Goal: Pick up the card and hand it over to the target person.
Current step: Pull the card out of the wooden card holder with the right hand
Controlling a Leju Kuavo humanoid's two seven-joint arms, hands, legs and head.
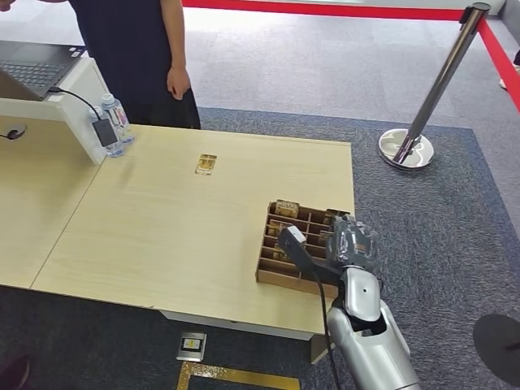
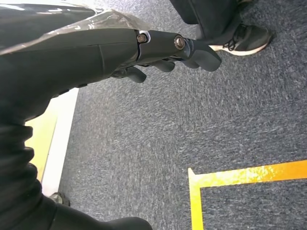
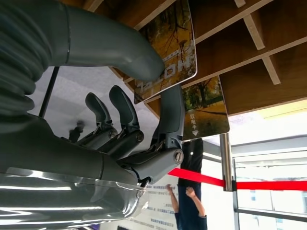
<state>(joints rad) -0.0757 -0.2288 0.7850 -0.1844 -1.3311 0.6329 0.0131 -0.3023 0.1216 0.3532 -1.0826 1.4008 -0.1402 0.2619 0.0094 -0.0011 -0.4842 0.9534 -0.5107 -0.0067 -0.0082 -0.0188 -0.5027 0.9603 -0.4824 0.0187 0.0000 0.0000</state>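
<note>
A wooden compartment tray (image 1: 267,270) holding several cards sits at the table's near right corner. My right hand (image 1: 351,241) is over its right side. In the right wrist view the thumb (image 3: 119,50) and a finger (image 3: 171,112) pinch the edge of a card printed with autumn trees (image 3: 173,33), which still stands in the tray. A second similar card (image 3: 206,108) stands just behind it. Another card (image 1: 205,164) lies flat on the table's far middle. The person (image 1: 132,49) in dark clothes stands at the far edge, one hand (image 1: 178,83) hanging. My left hand (image 2: 159,50) hangs over the carpet, holding nothing.
Two water bottles (image 1: 116,120), a power adapter (image 1: 105,132) and a laptop (image 1: 33,69) on a white stand are at the far left. A chrome post (image 1: 429,97) with red belts stands right of the table. Yellow tape (image 2: 246,175) marks the carpet near a shoe (image 2: 242,38).
</note>
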